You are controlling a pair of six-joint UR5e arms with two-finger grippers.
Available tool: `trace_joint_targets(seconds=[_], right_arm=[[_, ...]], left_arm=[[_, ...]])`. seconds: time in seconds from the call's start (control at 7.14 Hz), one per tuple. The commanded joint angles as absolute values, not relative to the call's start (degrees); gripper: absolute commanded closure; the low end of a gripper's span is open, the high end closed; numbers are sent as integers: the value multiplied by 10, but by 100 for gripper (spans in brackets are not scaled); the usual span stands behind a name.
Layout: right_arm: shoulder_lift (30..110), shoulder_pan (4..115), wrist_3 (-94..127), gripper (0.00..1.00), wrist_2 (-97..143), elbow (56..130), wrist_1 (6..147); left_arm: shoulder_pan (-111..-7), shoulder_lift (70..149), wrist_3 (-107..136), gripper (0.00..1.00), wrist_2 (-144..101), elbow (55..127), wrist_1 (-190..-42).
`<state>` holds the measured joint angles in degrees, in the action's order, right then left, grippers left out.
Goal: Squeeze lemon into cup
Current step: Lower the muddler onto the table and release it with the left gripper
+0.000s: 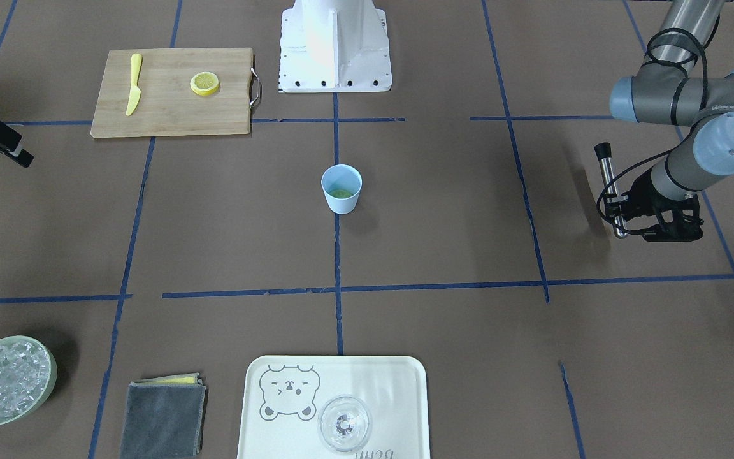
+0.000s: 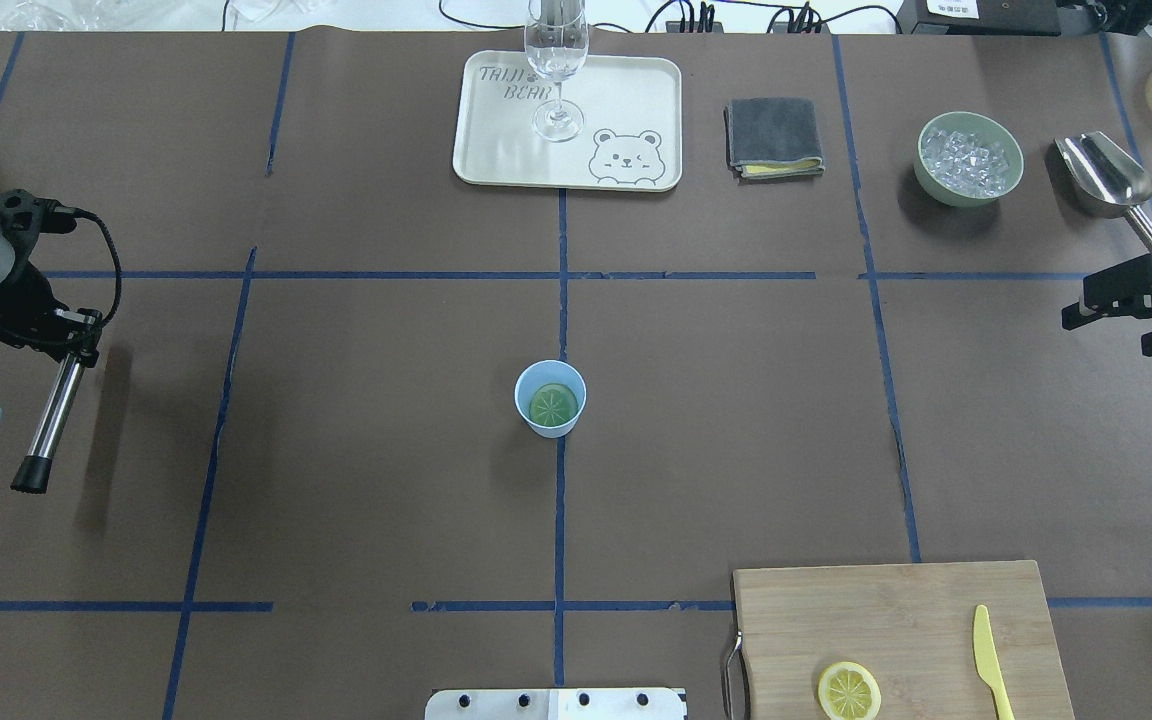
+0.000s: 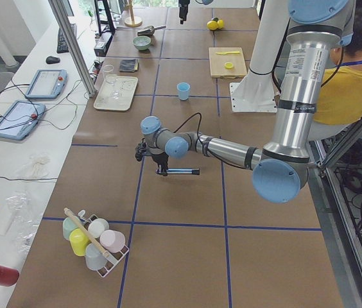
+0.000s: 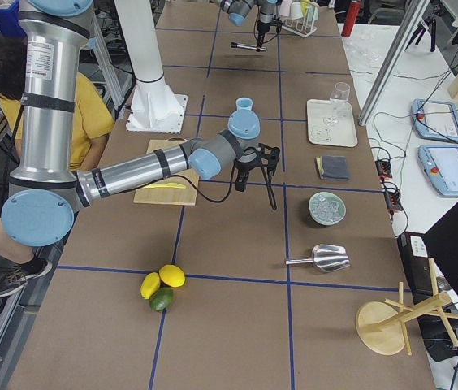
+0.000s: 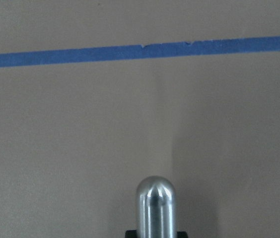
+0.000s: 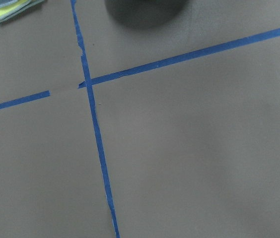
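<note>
Brown paper over the whole table [image 2: 736, 420], taped into a grid with blue lines, and most of it is just bare. The cup [image 2: 550, 430] sits dead centre on 1 of the tape lines, and a lime slice is already lying flat in the bottom of it, so I'd call the drop-in part done. Whether it's actually been pressed I can't tell, no juice visible from here. The left gripper [image 2: 74, 335] is clenched on a metal rod [image 2: 51, 420] with a black end, way off at the left end of the table. My guess is that's the squeezing tool, and setting it down at that end is what's next. The right gripper [image 2: 1116, 318] has its fingers spread with nothing in them, parked at the right end just beside the scoop [image 2: 1101, 170] handle. A 2nd slice [image 2: 848, 691] is on the cutting board [image 2: 896, 620] next to the knife [image 2: 988, 660], by the robot's edge. Room-wise it's easy: nothing near the cup on any side. The tray [image 2: 496, 150] with the glass [image 2: 556, 60], the cloth [image 2: 774, 130] and the ice bowl [image 2: 921, 165] all hug the far edge.
</note>
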<state>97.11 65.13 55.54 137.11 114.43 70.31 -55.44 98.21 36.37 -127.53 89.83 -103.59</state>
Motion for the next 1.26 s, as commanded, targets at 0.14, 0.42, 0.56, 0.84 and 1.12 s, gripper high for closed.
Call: trace_joint_targets(seconds=[0.14, 0.42, 0.56, 0.84, 1.12], right_arm=[[971, 651, 556, 0, 1372, 1144, 703], [971, 651, 558, 0, 1372, 1144, 703], [971, 651, 558, 0, 1372, 1144, 703], [971, 651, 558, 0, 1372, 1144, 703], [970, 651, 561, 0, 1372, 1145, 703]], left_arm=[[-554, 990, 366, 100, -1275, 884, -1041], [-554, 991, 366, 100, -1275, 882, -1041], [-554, 991, 366, 100, -1275, 879, -1044], [-554, 991, 365, 77, -1276, 877, -1044], [-554, 991, 364, 54, -1276, 877, -1045]])
